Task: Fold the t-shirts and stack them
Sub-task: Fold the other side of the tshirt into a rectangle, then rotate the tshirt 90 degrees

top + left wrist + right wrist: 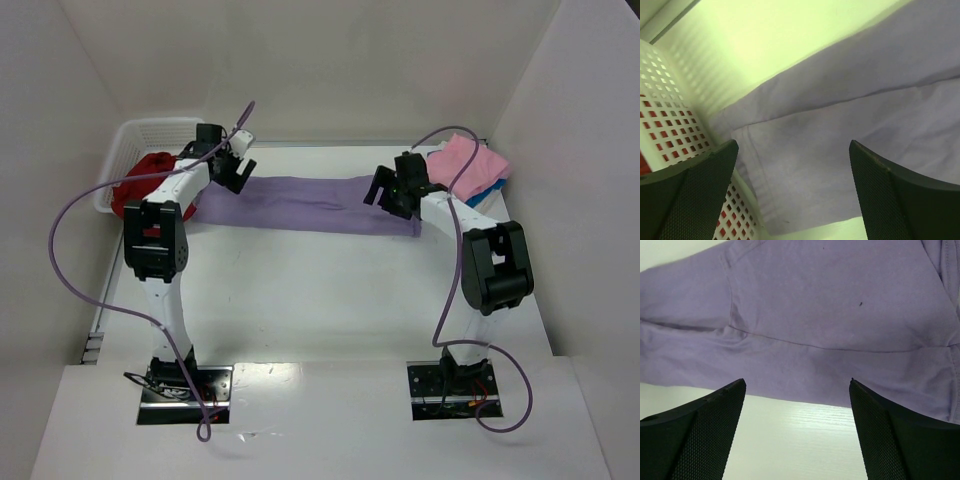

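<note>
Both ends of the long folded lavender purple cloth t-shirt (310, 205), lying across the white table (320, 300), have a wide-open, empty pincer above them: left gripper (793, 145) at 10 o'clock, right gripper (797, 381) at 2 o'clock. Pinching only the top layer could spill the fold. The left fingers (695, 190) could snag the white plastic lattice basket (130, 135) just beside them, which holds the deep red t-shirt (145, 175). Farther off at 2 o'clock, the pink t-shirt (465, 160) lies on the bright blue t-shirt (490, 188). No writing is readable.

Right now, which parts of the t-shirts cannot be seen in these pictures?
Red t-shirt, top view: in the basket, partly covered by the left arm.
Blue t-shirt, top view: mostly under the pink t-shirt.
Lavender t-shirt, both wrist views: cut off by picture edges.
</note>
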